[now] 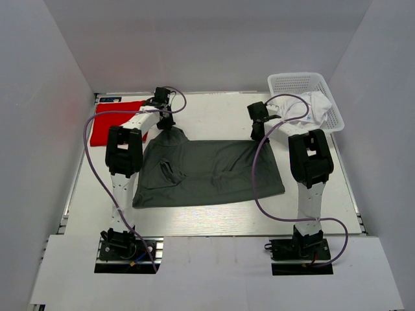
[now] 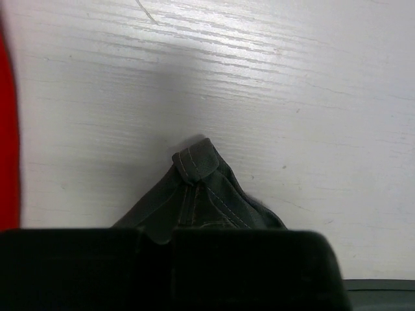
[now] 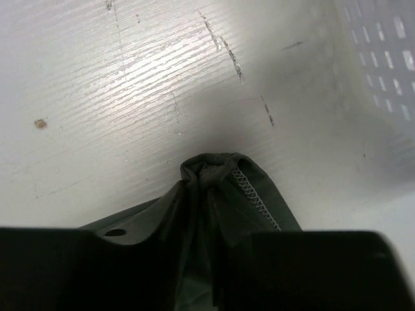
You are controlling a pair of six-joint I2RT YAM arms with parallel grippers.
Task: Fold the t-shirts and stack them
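Where the left gripper (image 1: 167, 124) is clamping: on one far corner of the dark grey-green t-shirt (image 1: 207, 172), with the hemmed tip poking out just past its fingers (image 2: 78, 269) (the wrist view is showing the stitching plainly).
Right gripper (image 1: 258, 134): closing on the shirt's other far corner, with bunched cloth sticking out just ahead of it.
Dark grey-green t-shirt: lying spread on the table (image 1: 214, 107), trailing back from both grippers toward the arm bases and stretching across between the two.
Red t-shirt (image 1: 113, 123): lying flat just to the left of the left gripper, reaching toward the table's left edge.
White t-shirt (image 1: 319, 103): sitting bunched in the white mesh basket (image 1: 292, 83), to the right of the right gripper and a little beyond it.
Table: showing a pale white wood grain, carrying scratches and small marks just ahead of the right gripper, and catching glare.
Room: plain white walls (image 1: 214, 45) are closing in the table on three sides.
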